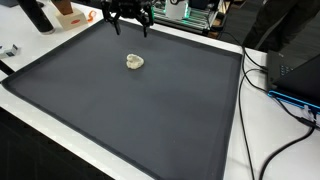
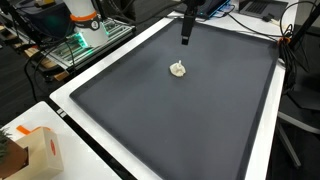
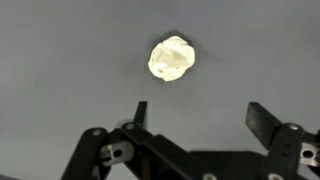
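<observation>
Wrist view: black two-finger gripper (image 3: 197, 110), jaws spread wide and holding nothing, both fingers in clear sight with bare mat between them.

Item 1. Small crumpled off-white lump (image 3: 172, 58), probably paper or tissue; the material cannot be told for certain. Irregular rounded outline, creased and folded surface, brightly lit, paler at the crown. It lies alone on the mat, ahead of the fingertips in the wrist view and apart from them. In both exterior views the lump (image 1: 134, 61) (image 2: 179, 69) sits in the half of the mat nearer the arm, with the gripper (image 1: 131, 28) (image 2: 185, 38) raised above the mat by its edge, not touching anything.

Item 2. Large dark grey rubber-like mat (image 1: 150, 120), flat, with a raised rim, lying on a white table (image 1: 237, 110).

Item 3. Surroundings: black cables (image 1: 272, 95) off one side of the table; a pale cream box (image 2: 40, 150) at a corner.

Handling note (judgement). The step in hand looks like an open-jawed approach. Done well, it would bring the fingers level on either side of the lump, centred, before any descent. The lump looks light and easily crushed, so it may skid if one finger touches first; a low, square and gentle closing would suit it.
</observation>
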`<move>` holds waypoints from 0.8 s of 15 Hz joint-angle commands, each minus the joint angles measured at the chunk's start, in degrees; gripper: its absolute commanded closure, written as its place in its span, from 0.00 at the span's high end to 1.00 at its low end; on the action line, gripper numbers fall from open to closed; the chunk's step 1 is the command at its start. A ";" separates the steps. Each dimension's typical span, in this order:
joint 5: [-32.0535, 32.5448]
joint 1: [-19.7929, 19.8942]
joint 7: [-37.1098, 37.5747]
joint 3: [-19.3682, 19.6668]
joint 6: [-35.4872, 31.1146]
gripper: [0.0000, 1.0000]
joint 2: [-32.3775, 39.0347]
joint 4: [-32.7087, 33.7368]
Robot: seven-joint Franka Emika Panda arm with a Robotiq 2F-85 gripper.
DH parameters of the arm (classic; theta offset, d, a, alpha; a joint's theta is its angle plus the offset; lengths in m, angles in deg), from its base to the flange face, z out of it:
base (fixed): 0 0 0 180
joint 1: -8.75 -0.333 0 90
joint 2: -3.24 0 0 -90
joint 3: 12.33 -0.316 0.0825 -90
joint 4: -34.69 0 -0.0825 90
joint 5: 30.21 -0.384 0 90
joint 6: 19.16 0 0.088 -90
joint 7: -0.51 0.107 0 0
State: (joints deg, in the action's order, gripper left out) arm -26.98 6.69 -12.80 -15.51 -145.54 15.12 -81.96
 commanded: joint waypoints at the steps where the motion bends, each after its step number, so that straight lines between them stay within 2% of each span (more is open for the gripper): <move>1: -3.05 0.80 -1.13 -0.45 -4.11 1.00 2.63 -2.85; 12: -1.43 0.34 8.43 1.31 -11.85 1.00 7.83 -6.23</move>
State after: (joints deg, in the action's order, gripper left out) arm -28.49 6.89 -6.47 -14.64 -154.81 22.71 -86.52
